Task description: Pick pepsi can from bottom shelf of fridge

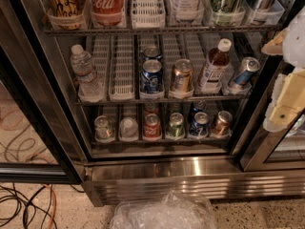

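Note:
The fridge [190, 178] stands open in front of me, with its ribbed steel base below. On the bottom shelf [162, 140] the pepsi can [199, 123], dark blue with a silver top, stands fifth from the left. It sits between a green can [175, 126] and a copper-brown can [221, 122]. A red cola can [152, 126] stands left of the green one. A second blue can [198, 106] stands behind the pepsi can. My gripper [286, 101], cream-white, is at the right edge, outside the fridge, above and right of the pepsi can.
A silver can [103, 128] and a pale can [127, 127] stand at the shelf's left. The rack above holds a water bottle [85, 73], a blue can [152, 76], a copper can [182, 76], a brown bottle [213, 67] and a tilted can [244, 70]. A clear plastic bag [164, 213] and cables [28, 206] lie on the floor.

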`<state>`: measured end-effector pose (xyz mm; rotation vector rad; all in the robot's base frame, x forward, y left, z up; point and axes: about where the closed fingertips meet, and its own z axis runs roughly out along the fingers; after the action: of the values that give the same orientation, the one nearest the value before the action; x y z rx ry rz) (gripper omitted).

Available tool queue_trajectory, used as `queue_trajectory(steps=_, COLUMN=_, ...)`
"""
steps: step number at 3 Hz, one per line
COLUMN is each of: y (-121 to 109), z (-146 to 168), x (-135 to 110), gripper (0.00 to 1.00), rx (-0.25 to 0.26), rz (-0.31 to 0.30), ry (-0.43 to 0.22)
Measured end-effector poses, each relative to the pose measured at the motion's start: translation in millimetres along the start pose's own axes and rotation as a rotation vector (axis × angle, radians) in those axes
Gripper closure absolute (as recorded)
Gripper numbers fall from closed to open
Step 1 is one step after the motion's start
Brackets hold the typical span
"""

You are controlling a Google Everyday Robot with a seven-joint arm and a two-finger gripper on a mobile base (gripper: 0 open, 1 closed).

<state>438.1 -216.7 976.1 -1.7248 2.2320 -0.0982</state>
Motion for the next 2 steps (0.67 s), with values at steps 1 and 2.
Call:
queue_trajectory(steps=1, y=0, z=0, x=0, gripper=0.00, rx=0.000, rz=0.000, ry=0.000)
queue_trajectory(steps=2, y=4, z=14, x=-2, gripper=0.00, rx=-0.004, rz=0.048, ry=-0.056)
